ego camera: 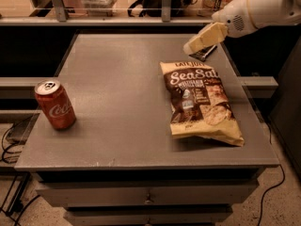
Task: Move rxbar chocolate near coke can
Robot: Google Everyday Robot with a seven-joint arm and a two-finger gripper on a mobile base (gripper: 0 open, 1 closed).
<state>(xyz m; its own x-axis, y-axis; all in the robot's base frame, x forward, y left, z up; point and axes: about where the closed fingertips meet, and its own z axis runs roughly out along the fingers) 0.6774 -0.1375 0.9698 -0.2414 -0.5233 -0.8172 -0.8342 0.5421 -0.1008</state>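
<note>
— Where is the rxbar chocolate (205,55)?
— Upper right of the frame, flat on the bench (122,74), just beyond the top edge of the chip bag (202,102).
— And the pincer (193,45)?
— Right over the bar's left end, tilted down towards it; I cannot tell whether it is released or clenched.
— What is hidden?
— Most of the bar, so its lettering is unreadable.
— The coke can (55,105)?
— Upright at the left, well apart.

White rounded arm (263,6), cream claw (193,45) far right

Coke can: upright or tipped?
Upright: the coke can stands on its base, silver top up. The end effector hangs over the rxbar chocolate.
</note>
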